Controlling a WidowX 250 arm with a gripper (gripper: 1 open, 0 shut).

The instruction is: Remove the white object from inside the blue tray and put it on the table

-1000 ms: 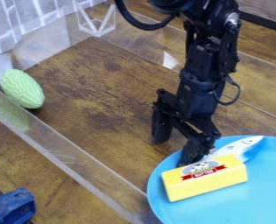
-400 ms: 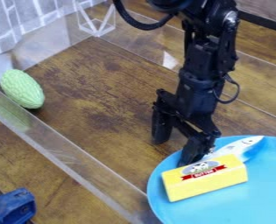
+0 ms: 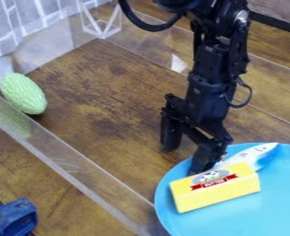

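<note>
The blue tray (image 3: pixel 268 214) lies at the lower right of the wooden table. In it rests the white object (image 3: pixel 250 158), a slim white piece with a blue tip, lying slantwise just behind a yellow block (image 3: pixel 214 189). My black gripper (image 3: pixel 192 145) points straight down and is open, with nothing between its fingers. It stands at the tray's upper left rim. One finger (image 3: pixel 216 153) is over the rim close to the white object's left end, the other (image 3: pixel 169 135) is over the bare wood outside the tray.
A green ribbed object (image 3: pixel 23 93) sits at the left by a clear plastic strip. A blue thing (image 3: pixel 9 221) shows at the bottom left corner. Brown wooden tabletop (image 3: pixel 104 111) spreads between the green object and the arm.
</note>
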